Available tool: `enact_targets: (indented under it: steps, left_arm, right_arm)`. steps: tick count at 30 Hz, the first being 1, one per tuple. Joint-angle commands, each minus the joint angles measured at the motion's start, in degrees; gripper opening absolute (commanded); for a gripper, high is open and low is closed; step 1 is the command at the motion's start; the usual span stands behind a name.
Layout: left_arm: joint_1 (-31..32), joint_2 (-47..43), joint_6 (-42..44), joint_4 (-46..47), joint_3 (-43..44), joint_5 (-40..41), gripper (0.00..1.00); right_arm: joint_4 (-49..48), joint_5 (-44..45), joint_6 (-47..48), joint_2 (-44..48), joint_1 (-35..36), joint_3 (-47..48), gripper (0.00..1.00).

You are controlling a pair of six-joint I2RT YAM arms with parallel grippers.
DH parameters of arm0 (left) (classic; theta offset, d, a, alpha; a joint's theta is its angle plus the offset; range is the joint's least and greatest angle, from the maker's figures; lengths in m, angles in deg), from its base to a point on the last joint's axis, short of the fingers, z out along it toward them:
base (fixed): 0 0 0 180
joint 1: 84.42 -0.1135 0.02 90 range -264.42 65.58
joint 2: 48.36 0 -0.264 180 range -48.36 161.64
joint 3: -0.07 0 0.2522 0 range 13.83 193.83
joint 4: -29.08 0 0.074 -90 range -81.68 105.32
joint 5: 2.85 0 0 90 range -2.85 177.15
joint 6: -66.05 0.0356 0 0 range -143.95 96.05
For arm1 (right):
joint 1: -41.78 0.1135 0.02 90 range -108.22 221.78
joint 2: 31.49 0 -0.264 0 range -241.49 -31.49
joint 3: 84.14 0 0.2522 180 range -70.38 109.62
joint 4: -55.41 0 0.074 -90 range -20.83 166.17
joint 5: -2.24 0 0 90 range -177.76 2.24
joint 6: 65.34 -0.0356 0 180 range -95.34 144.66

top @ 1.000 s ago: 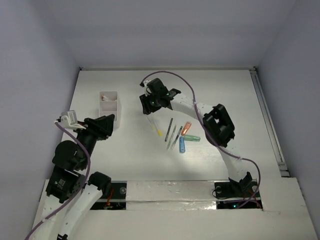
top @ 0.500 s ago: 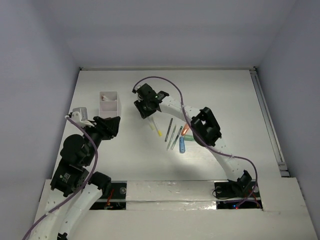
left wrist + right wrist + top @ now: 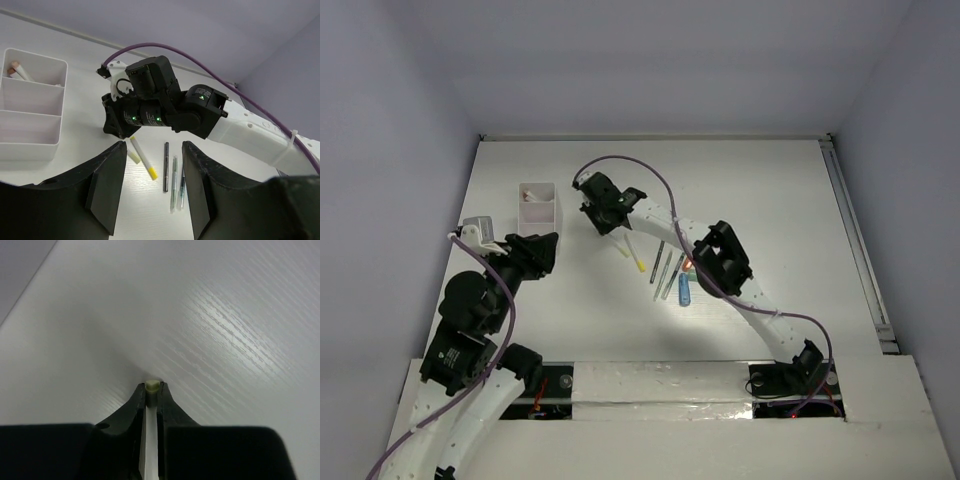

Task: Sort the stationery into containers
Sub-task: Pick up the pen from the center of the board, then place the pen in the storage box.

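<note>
My right gripper (image 3: 152, 390) is shut on a thin white stick (image 3: 151, 435) with a pale yellow-green tip, right down at the table. In the top view the right gripper (image 3: 603, 212) is at the upper end of the stationery row. There, two white sticks with yellow ends (image 3: 633, 256) lie beside slim dark pens (image 3: 660, 266) and a blue marker (image 3: 685, 290). My left gripper (image 3: 153, 146) is open and holds nothing; it hovers near the white container (image 3: 538, 205). That container (image 3: 30, 112) has pink-ended sticks (image 3: 17, 70) in its far compartment.
The right arm (image 3: 720, 258) stretches over the pens and partly covers an orange marker (image 3: 689, 264). The left wrist view shows a yellow-ended stick (image 3: 144, 161), a dark pen (image 3: 166, 167) and a clear green pen (image 3: 174, 182) between my left fingers. Walls enclose the table.
The right gripper moved left and slightly toward the front, came down on the white stick and closed on it. The left arm sank slightly, staying open.
</note>
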Motion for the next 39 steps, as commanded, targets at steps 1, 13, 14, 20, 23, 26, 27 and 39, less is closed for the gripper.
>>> enact_targets:
  steps: [1,13,14,20,23,26,27,39]
  left_arm:
    - [0.0,0.8,1.5,0.6,1.4,0.6,0.45]
    - [0.0,-3.4,0.9,0.4,-1.7,8.3,0.44]
    - [0.0,-3.7,0.7,0.3,-1.8,8.6,0.44]
    - [-0.7,-4.6,0.4,0.8,-2.6,9.1,0.43]
    - [-3.1,-3.2,0.8,1.1,-2.7,6.9,0.42]
    - [-5.1,-2.8,1.3,1.6,-3.0,5.4,0.42]
    - [-6.7,-2.8,1.5,1.8,-3.2,4.5,0.42]
    - [-10.6,-0.9,2.8,2.9,-3.5,0.6,0.43]
  right_arm:
    - [1.5,0.2,0.7,-3.8,1.0,2.1,0.04]
    - [-45.4,-12.1,-12.6,22.8,1.0,-27.0,0.0]
    - [-47.1,-11.9,-13.0,24.1,1.0,-27.8,0.0]
    - [-62.4,-9.7,-18.0,29.4,1.0,-33.3,0.0]
    - [-71.6,-8.9,-19.7,27.7,1.0,-32.6,0.0]
    - [-79.1,-7.1,-19.8,23.6,1.0,-29.2,0.0]
    - [-80.1,-6.7,-19.3,21.0,1.0,-27.7,0.0]
    - [-79.7,-1.7,-13.4,0.5,1.0,2.4,0.0]
